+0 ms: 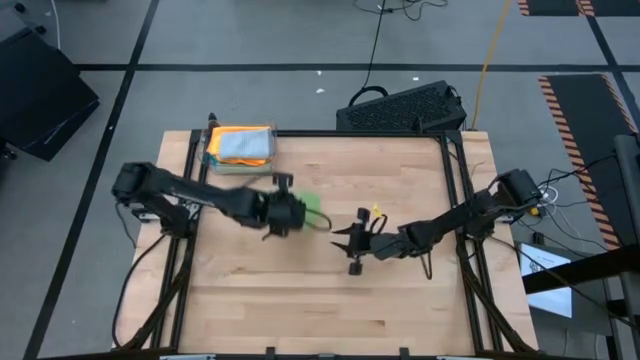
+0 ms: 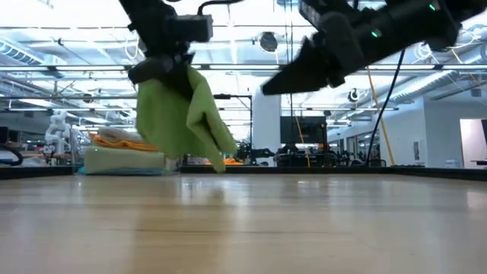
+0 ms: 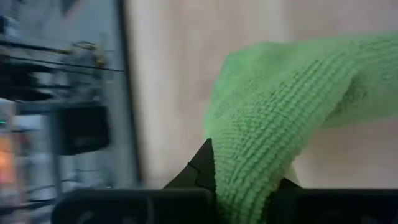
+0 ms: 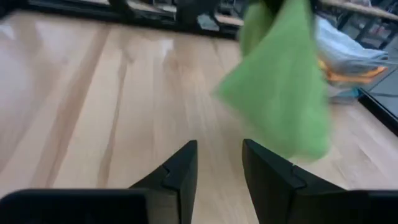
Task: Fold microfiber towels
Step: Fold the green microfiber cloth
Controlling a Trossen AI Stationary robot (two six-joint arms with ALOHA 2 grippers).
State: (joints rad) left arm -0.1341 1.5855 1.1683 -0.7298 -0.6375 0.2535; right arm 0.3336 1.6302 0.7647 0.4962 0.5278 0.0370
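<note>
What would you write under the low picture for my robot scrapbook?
The left gripper lifts a bright green towel above the table, folded towels stacked behind.

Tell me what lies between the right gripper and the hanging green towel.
Nothing: in the right wrist view only bare table separates the right gripper from the green towel.

We see a bright green towel [image 3: 273, 118] of nubbly looped microfiber cloth above a smooth, lightly glossy wooden table [image 4: 93, 93].
</note>
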